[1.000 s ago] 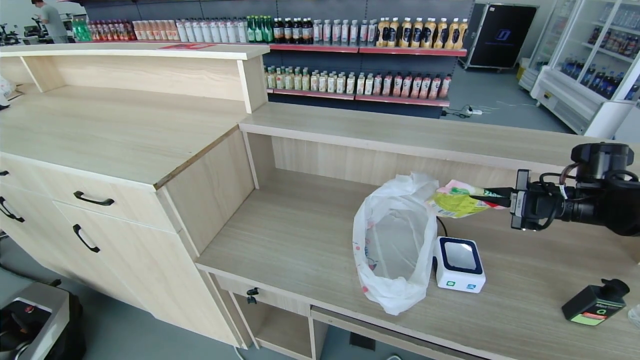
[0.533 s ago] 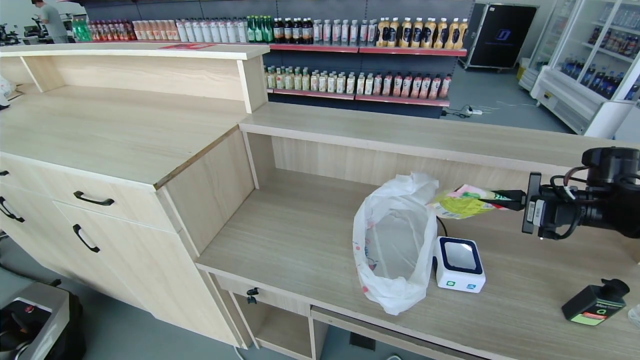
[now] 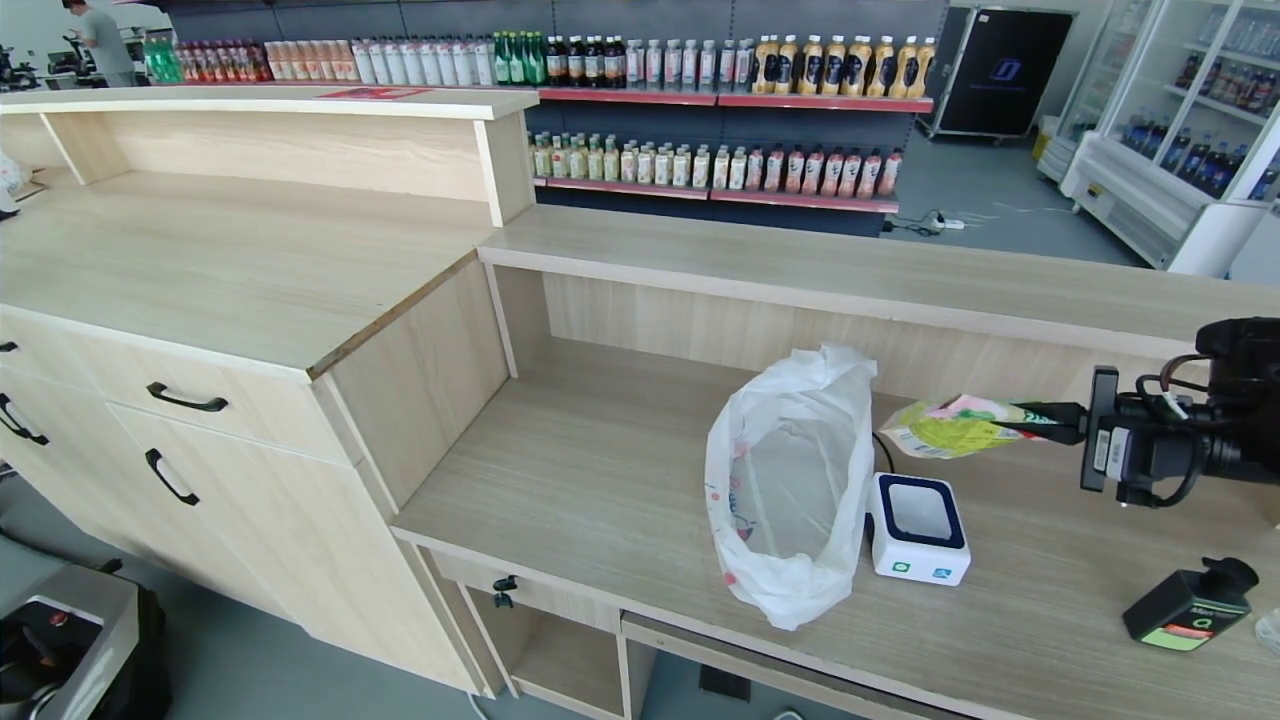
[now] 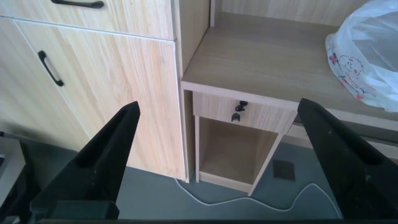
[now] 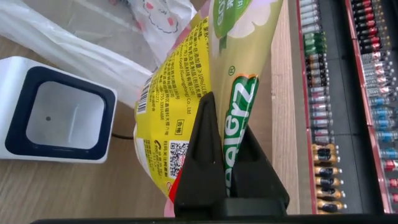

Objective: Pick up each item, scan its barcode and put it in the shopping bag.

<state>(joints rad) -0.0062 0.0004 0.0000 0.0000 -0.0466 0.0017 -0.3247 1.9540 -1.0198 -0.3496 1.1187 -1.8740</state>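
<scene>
A yellow-green snack packet (image 3: 945, 428) is pinched at one end by the right claw (image 3: 1035, 412) and held in the air over the counter (image 3: 600, 470). It is just behind the white scanner (image 3: 917, 527) and beside the open plastic bag (image 3: 790, 480). The left claw (image 4: 219, 104) is spread wide, held high in front of the counter, with nothing gripped.

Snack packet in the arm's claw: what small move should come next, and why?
Probably lower the snack packet toward the scanner, barcode side facing its window. The right gripper is shut on the snack packet, holding it in the air near the scanner, and the barcode looks off to one side of the upward-facing window. The shopping bag stands open beside the scanner for afterwards.
</scene>
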